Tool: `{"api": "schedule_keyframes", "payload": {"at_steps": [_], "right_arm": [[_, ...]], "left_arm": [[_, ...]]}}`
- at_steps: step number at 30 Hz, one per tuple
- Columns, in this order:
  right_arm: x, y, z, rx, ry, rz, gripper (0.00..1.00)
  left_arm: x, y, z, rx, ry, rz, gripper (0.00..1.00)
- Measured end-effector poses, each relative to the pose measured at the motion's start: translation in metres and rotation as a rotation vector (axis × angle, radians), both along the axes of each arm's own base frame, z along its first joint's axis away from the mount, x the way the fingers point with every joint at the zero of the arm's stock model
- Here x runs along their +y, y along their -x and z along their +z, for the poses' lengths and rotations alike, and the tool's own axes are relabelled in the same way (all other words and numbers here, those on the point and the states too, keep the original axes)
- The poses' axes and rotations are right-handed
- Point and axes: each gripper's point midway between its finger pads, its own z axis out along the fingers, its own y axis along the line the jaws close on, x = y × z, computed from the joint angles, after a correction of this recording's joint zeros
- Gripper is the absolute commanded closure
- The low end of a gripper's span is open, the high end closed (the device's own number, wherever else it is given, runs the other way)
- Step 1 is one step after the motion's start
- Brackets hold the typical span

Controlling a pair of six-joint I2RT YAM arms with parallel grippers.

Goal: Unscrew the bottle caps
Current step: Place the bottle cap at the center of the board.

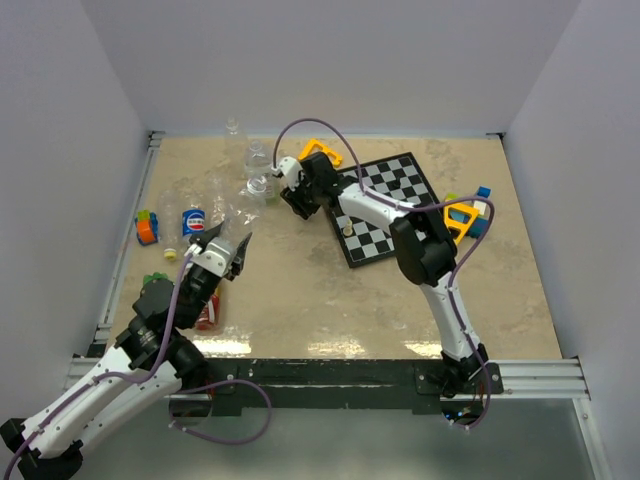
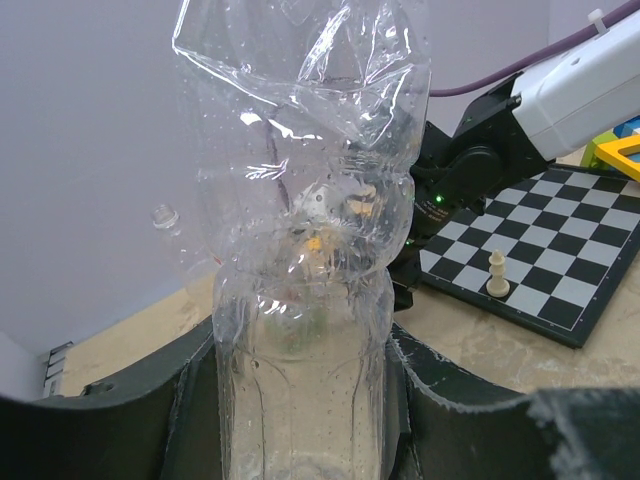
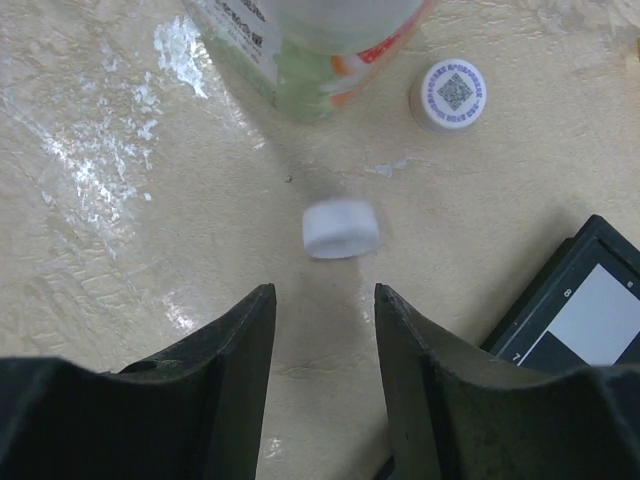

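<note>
The left fingers (image 2: 150, 425) are clamped on the lower body of a clear bottle (image 2: 310, 230), over the left side of the tabletop (image 3: 120, 200). The bottle's upper half is crumpled and creased. It looks like thin, light plastic that will cave in and twist if squeezed hard. The straighter lower section, where the fingers sit, looks like the firmest place to hold it. I cannot see its neck from here.

The right fingers (image 3: 225, 380) stand apart with nothing between them. They hover over a small white cap (image 3: 341, 228), which shows blurred just beyond their tips, loose on or just above the tabletop. A 2nd cap (image 3: 449, 95), with a printed code on top, lies near a labelled bottle (image 3: 320, 50). Caps this small are probably hard, smooth and quick to roll, so the best grip is a pinch across the rim. A corner of the chessboard (image 3: 590, 310) is just beside the right fingers.
</note>
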Motion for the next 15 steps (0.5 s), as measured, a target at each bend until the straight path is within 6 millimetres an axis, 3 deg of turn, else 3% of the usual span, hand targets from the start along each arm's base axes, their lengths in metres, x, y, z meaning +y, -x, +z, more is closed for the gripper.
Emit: {"api": "schedule_keyframes", "payload": {"at_steps": [10,12,15], "right_arm": [[-0.017,-0.009,0.003,0.023,-0.032,0.004,0.45],[-0.02,-0.003,0.01,0.034,-0.042,0.035,0.45],[-0.019,0.015,0.041,0.02,-0.079,0.122,0.44]], "left_arm": [[-0.001,-0.001,-0.001,0.004,-0.005,-0.003,1.0],[-0.002,-0.001,-0.002,0.006,-0.007,-0.005,1.0],[-0.004,-0.002,-0.004,0.01,-0.011,-0.01,1.0]]}}
